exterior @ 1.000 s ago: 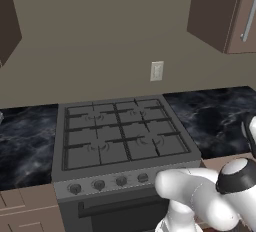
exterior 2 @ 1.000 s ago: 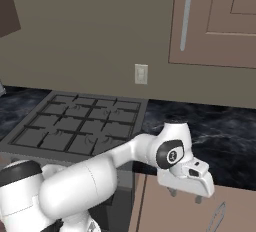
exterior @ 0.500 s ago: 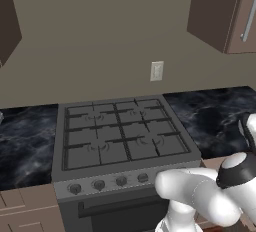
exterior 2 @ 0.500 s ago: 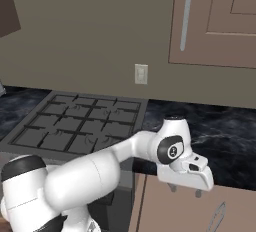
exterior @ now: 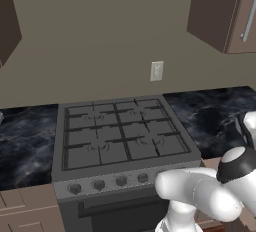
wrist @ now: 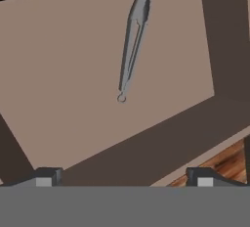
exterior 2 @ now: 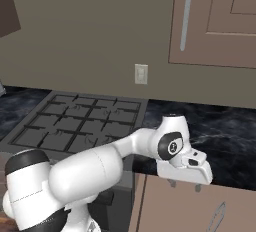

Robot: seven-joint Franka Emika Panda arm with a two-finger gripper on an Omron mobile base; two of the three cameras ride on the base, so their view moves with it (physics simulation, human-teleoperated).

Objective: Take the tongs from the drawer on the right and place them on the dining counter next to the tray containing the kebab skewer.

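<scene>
Inside the open drawer (wrist: 73,89), the tongs (wrist: 133,40) lie flat on its pale floor toward the far edge, while the tool (wrist: 124,176) hovers above, fingers spread wide apart, gripping nothing.

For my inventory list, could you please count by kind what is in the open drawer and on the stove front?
Tongs in the drawer: 1
Knobs on the stove front: 4
Total: 5
</scene>
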